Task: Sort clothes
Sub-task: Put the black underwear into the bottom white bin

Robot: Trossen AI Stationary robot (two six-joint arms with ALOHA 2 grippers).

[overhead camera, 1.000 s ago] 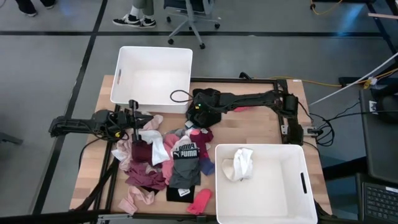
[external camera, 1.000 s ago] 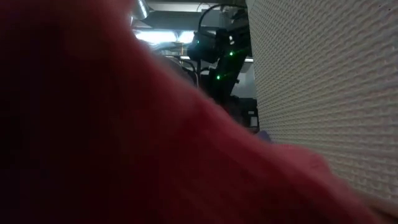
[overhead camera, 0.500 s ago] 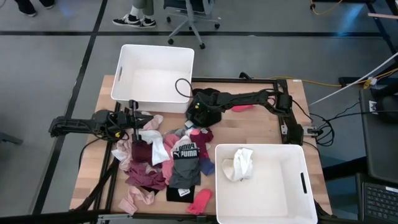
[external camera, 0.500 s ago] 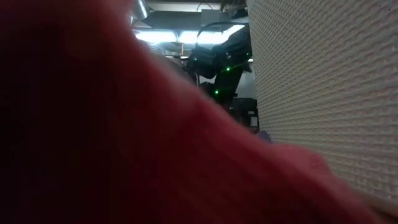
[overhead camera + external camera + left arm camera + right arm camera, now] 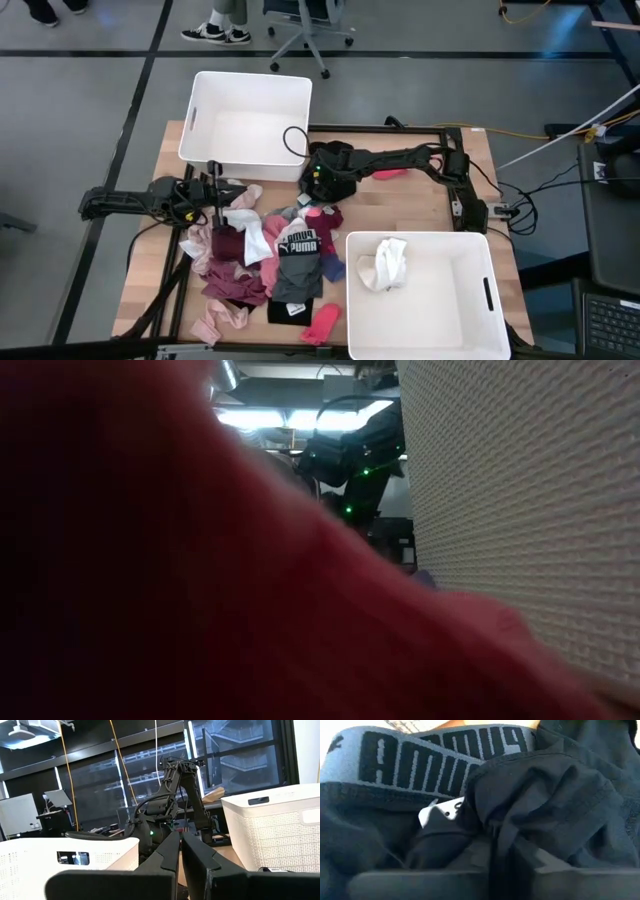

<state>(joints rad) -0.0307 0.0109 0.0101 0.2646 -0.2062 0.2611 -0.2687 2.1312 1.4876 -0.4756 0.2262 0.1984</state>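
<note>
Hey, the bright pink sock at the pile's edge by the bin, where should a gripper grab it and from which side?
Likely across the middle of the pink sock, from straight above: it lies flat, mostly clear of other clothes, with the white bin close beside it, cramping sideways approaches. The left gripper is shut; the right gripper is shut on a black PUMA garment.

Soft matt cloth garments (image 5: 262, 262) lie on bare wood table (image 5: 420, 212) beside perforated white plastic bins (image 5: 430, 298).
</note>
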